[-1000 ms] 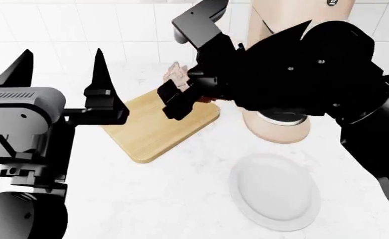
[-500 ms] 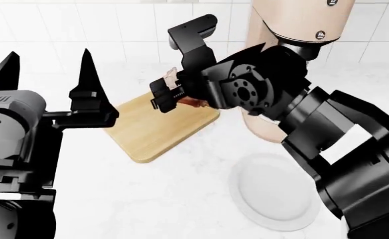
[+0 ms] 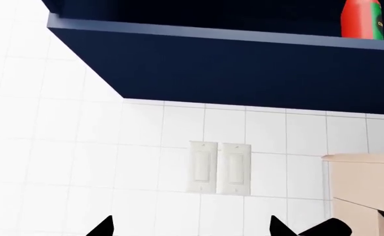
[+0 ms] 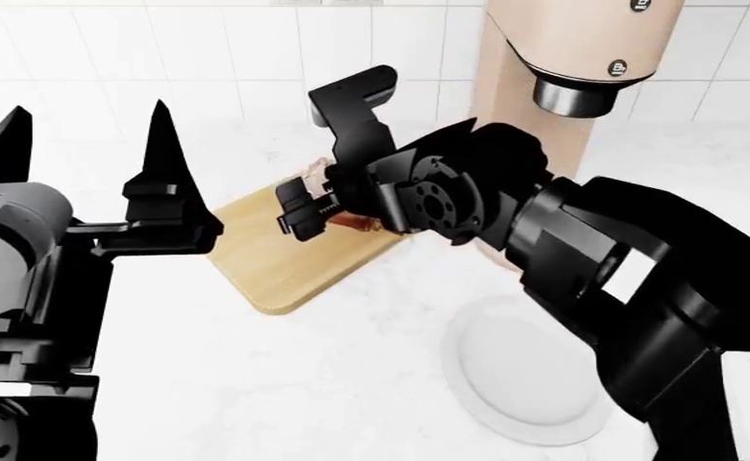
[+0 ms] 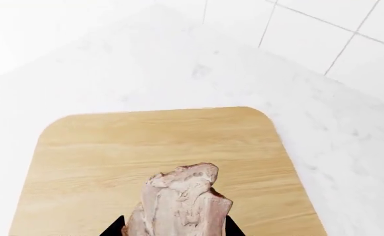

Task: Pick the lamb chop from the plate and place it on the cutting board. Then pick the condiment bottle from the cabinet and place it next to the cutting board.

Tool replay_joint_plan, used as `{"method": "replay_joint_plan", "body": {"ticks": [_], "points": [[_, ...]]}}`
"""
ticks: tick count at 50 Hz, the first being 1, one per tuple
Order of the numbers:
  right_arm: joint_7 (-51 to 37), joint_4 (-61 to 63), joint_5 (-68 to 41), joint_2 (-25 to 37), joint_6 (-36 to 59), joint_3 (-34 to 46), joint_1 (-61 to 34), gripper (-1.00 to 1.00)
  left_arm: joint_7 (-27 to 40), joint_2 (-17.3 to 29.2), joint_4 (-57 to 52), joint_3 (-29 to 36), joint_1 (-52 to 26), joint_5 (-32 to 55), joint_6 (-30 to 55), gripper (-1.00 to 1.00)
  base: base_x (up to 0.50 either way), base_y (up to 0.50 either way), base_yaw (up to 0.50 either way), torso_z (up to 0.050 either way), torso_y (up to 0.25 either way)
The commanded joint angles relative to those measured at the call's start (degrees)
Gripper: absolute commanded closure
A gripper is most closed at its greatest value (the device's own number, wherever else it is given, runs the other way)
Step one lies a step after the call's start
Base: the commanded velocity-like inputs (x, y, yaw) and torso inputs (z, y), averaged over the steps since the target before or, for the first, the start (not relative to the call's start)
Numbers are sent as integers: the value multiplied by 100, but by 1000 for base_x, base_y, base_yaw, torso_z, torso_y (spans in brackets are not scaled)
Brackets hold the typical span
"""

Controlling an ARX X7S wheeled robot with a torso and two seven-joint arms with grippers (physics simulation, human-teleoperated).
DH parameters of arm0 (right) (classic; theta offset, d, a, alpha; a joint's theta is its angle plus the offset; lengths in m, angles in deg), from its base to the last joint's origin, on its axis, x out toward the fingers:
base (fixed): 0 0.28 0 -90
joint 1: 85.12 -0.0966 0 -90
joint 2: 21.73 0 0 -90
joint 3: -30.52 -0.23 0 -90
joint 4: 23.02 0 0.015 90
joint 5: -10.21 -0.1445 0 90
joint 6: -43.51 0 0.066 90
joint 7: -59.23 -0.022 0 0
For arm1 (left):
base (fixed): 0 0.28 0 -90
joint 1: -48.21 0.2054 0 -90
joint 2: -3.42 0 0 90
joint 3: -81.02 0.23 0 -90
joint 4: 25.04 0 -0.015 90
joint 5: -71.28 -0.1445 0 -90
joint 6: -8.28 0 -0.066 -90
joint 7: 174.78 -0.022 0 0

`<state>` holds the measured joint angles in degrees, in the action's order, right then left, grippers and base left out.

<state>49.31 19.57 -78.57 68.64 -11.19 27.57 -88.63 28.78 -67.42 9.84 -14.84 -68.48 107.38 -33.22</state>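
Note:
The pinkish lamb chop [image 5: 178, 201] hangs just above the tan cutting board [image 5: 113, 147], with my right gripper [image 5: 176, 228] shut on it. The head view has the chop [image 4: 347, 221] in the right gripper [image 4: 310, 200] over the far end of the board [image 4: 285, 264]. The white plate [image 4: 528, 370] lies bare at the front right. My left gripper [image 4: 84, 125] stands open and holds nothing, left of the board. Its wrist view shows the red condiment bottle [image 3: 361, 18] standing up in the dark blue cabinet [image 3: 231, 64], far from the left gripper [image 3: 190, 228].
A tall beige appliance [image 4: 567, 58] stands behind the plate, right of the board, close to my right arm; it shows too in the left wrist view [image 3: 366, 191]. Two wall switches [image 3: 219, 167] sit on the white tiles under the cabinet. The counter is white marble.
My right arm has turned and carried the lamb chop left and lower over the board. The left gripper has drifted slightly left, still open.

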Motion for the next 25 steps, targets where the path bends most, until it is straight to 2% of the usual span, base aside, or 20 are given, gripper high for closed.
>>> {"method": "replay_joint_plan", "body": {"ticks": [1, 17, 18, 25], "points": [[27, -79, -172, -37, -324, 291, 34, 100, 37, 42, 25, -29, 11, 103, -20, -100, 0, 0, 0, 0, 0], [-65, 103, -111, -37, -329, 298, 144, 100, 47, 92, 152, -39, 0, 141, -108, -100, 0, 0, 0, 0, 1], [-56, 124, -99, -37, -318, 298, 144, -100, 49, 97, 152, -46, 8, 144, -115, -100, 0, 0, 0, 0, 0], [-30, 149, -41, -37, -336, 289, 143, -100, 54, 114, 183, -45, 19, 167, -153, -100, 0, 0, 0, 0, 0]]}}
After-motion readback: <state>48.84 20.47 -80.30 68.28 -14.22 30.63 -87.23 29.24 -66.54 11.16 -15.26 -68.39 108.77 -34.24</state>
